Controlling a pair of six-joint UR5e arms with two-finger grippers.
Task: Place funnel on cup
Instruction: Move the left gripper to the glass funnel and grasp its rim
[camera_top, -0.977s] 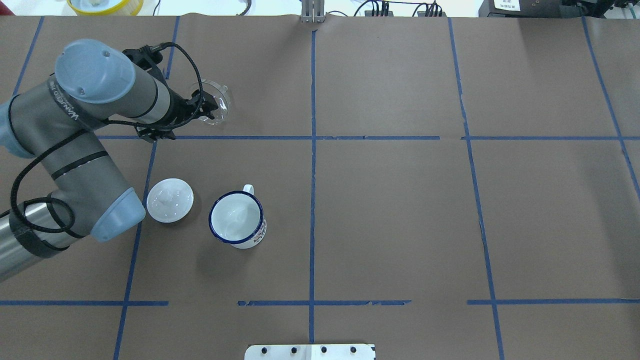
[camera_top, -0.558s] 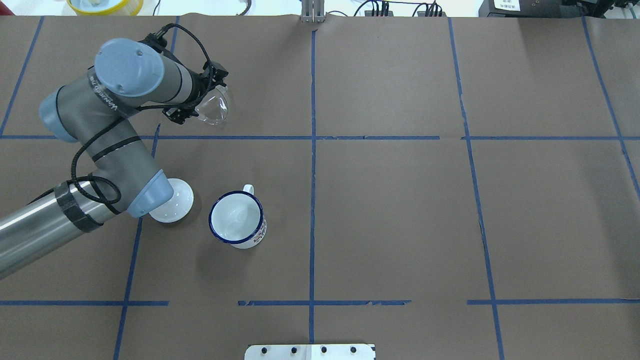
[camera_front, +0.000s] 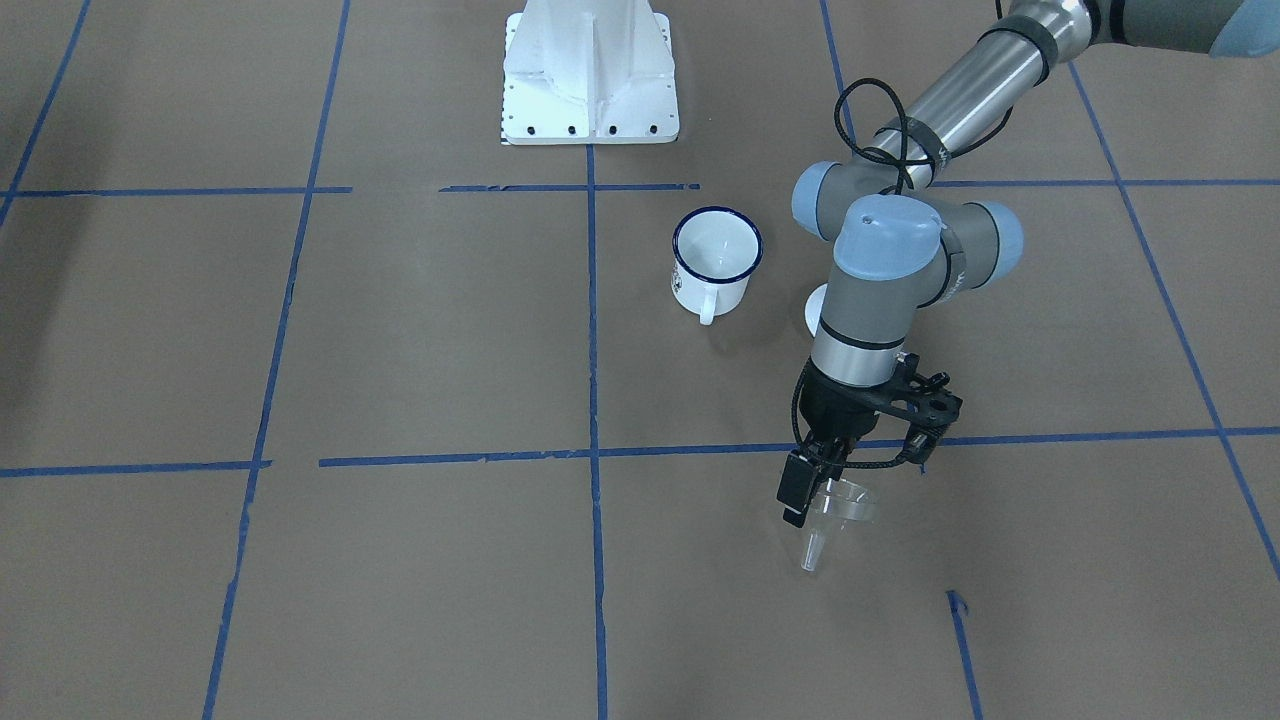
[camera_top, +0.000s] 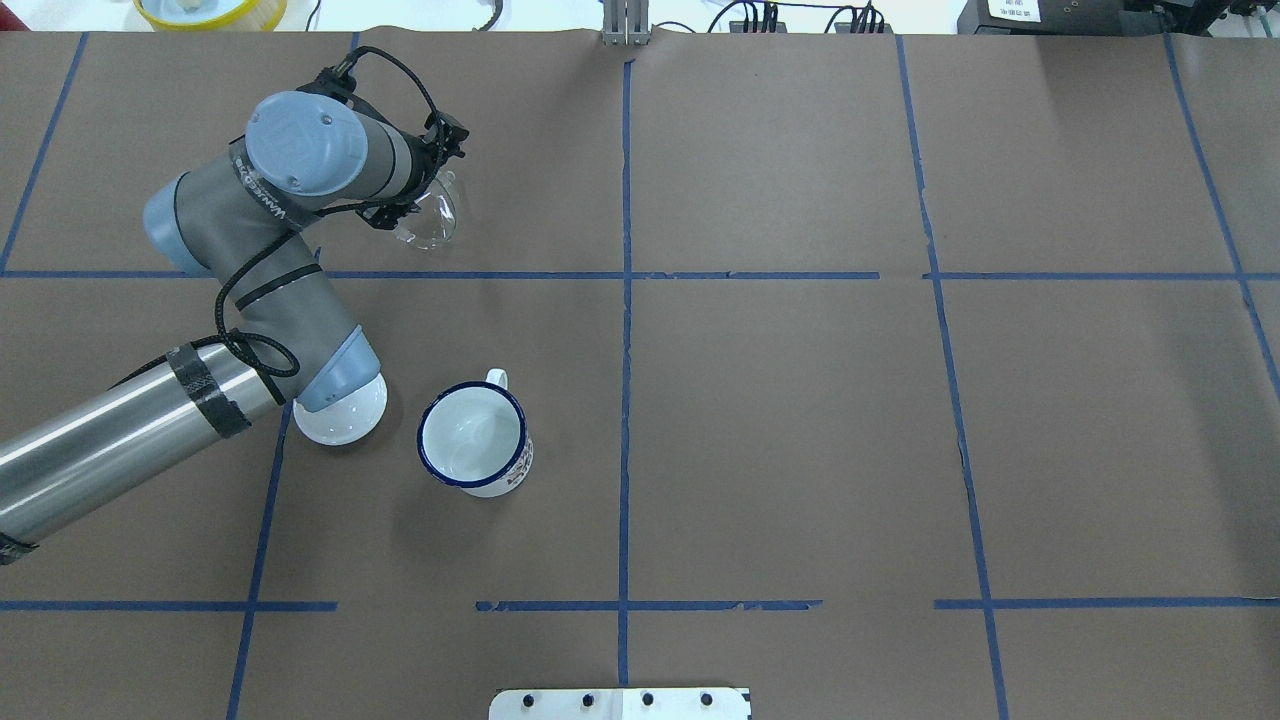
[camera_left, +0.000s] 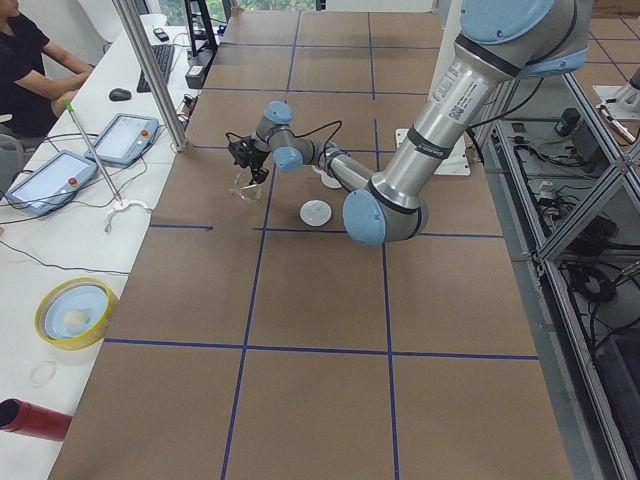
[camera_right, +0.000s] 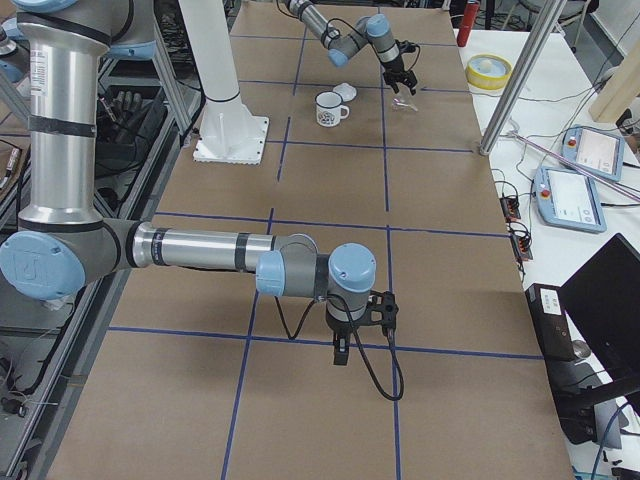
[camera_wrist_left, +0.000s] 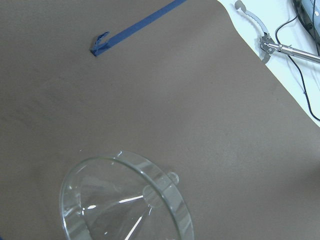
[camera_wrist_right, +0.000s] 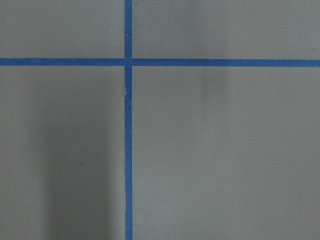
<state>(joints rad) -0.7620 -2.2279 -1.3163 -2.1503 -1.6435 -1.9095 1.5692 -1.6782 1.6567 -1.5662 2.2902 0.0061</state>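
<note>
The clear funnel (camera_front: 835, 508) lies on the brown paper at my left gripper (camera_front: 805, 490), which is still open and only starting to close. It shows in the overhead view (camera_top: 428, 215) at the upper left and fills the bottom of the left wrist view (camera_wrist_left: 125, 200). The white mug with a blue rim (camera_top: 472, 438) stands upright and empty nearer my base, well apart from the funnel (camera_front: 716, 260). My right gripper (camera_right: 340, 352) hangs over bare paper at the table's other end; it is open.
A round white knobbed lid (camera_top: 350, 418) lies left of the mug, partly under my left elbow. The white base plate (camera_front: 590, 70) stands behind the mug. A yellow bowl (camera_top: 210, 10) and an operator (camera_left: 30, 60) with tablets are beyond the table's far edge.
My left arm's elbow has swung right, over the lid, and the wrist has turned. The funnel still lies on the table, in the same place.
</note>
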